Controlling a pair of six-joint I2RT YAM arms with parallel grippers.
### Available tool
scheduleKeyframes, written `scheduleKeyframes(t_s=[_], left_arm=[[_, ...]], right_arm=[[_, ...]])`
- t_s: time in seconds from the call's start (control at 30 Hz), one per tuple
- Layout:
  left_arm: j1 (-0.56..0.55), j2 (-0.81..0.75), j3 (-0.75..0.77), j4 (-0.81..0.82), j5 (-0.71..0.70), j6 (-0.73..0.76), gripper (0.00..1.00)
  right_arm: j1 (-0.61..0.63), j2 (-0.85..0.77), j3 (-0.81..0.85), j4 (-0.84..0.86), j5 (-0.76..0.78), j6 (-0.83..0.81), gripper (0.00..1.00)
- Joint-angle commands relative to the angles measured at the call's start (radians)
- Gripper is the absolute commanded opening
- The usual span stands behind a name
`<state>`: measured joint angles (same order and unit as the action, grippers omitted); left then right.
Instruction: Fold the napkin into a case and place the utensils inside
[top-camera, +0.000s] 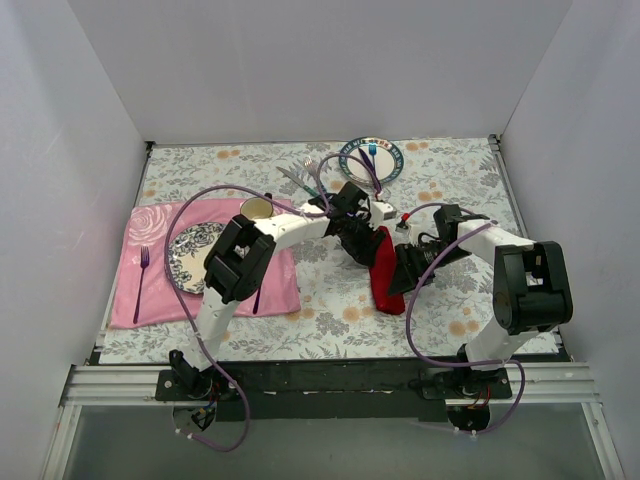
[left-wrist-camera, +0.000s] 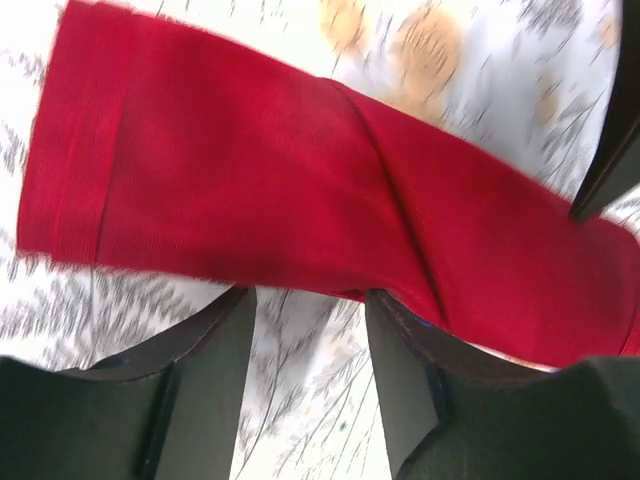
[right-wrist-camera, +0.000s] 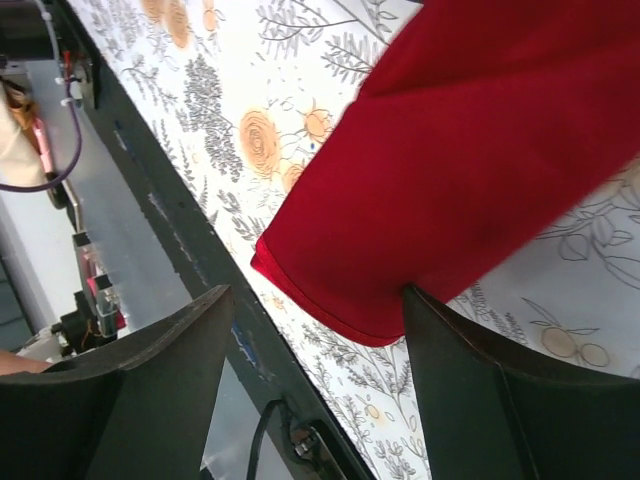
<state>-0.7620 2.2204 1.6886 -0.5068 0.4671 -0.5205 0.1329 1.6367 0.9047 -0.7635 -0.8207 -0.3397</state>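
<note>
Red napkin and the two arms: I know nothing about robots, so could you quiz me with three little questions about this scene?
1. True or false: the napkin lies on the pink placemat.
2. Which has its jaws apart? A: the left gripper only. B: the right gripper only. C: both.
3. What colour is the fork on the placemat?
Key: 1 false, it lies on the floral tablecloth; 2 C; 3 purple.
</note>
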Motion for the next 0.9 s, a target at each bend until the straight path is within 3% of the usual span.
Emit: scheduleKeyframes(t_s=[0.0, 0.2, 0.33, 0.37, 0.47, 0.53, 0.6, 0.73, 0.87], left_arm=[[0.032, 0.021, 0.011, 0.019, 0.030, -0.067, 0.49], [0.141, -0.194, -0.112, 0.089, 0.162, -0.081, 0.58], [0.177, -0.281, -0.124, 0.091, 0.140, -0.099, 0.60], [0.190, -0.288, -0.119, 0.087, 0.127, -0.105, 0.62], [0.216, -0.289, -0.098, 0.091, 0.055, -0.156, 0.69], [0.237, -0.275, -0.061, 0.112, -0.022, -0.215, 0.82], [0.240, -0.254, -0.002, 0.149, -0.134, -0.309, 0.89], [0.242, -0.133, 0.170, 0.123, -0.507, -0.433, 0.87], [0.245, -0.016, 0.246, 0.125, -0.685, -0.483, 0.79]], right_arm=[[-0.007, -0.053, 0.031, -0.066, -0.078, -0.031, 0.76], [-0.010, -0.175, 0.112, -0.068, -0.057, -0.088, 0.72], [0.000, -0.147, 0.131, -0.017, 0.011, -0.096, 0.42], [0.008, -0.138, 0.132, -0.010, 0.050, -0.097, 0.40], [0.008, -0.104, 0.152, 0.036, 0.068, -0.062, 0.41], [0.010, -0.110, 0.163, 0.076, 0.069, -0.026, 0.45], [0.013, -0.123, 0.172, 0.128, 0.100, 0.011, 0.50], [0.013, -0.167, 0.200, 0.173, 0.184, 0.042, 0.63], [0.013, -0.175, 0.255, 0.170, 0.255, 0.062, 0.66]])
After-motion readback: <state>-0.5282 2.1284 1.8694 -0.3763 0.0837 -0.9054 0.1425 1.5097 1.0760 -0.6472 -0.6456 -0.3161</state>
